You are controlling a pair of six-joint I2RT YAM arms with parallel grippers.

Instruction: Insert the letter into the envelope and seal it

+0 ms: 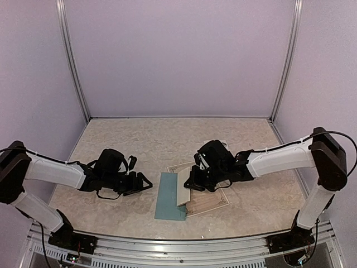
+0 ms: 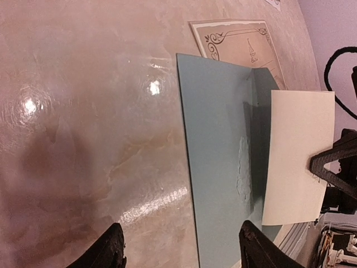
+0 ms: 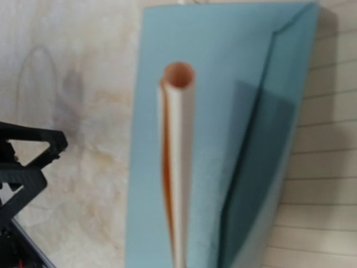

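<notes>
The teal envelope [image 1: 169, 196] [image 2: 220, 156] [image 3: 215, 67] lies flat at the table's front, its flap [image 3: 265, 162] partly lifted on the right side. Under it, flat on the table, lies a decorated sheet of paper, cream with a dark ornate border and ruled lines. My right gripper [image 1: 191, 184] is shut on the letter, a folded plain cream sheet [image 1: 183, 188] [image 2: 295, 156] [image 3: 177, 145], held tilted on edge over the envelope near the flap's crease. My left gripper [image 1: 143, 183] [image 2: 184, 248] stands open and empty, low at the envelope's left edge.
A small white strip [image 1: 223, 143] lies behind the right wrist. The marbled table [image 1: 139, 139] is walled at the back and sides. A metal rail [image 1: 184, 245] runs along the near edge. The two arms face each other across the envelope.
</notes>
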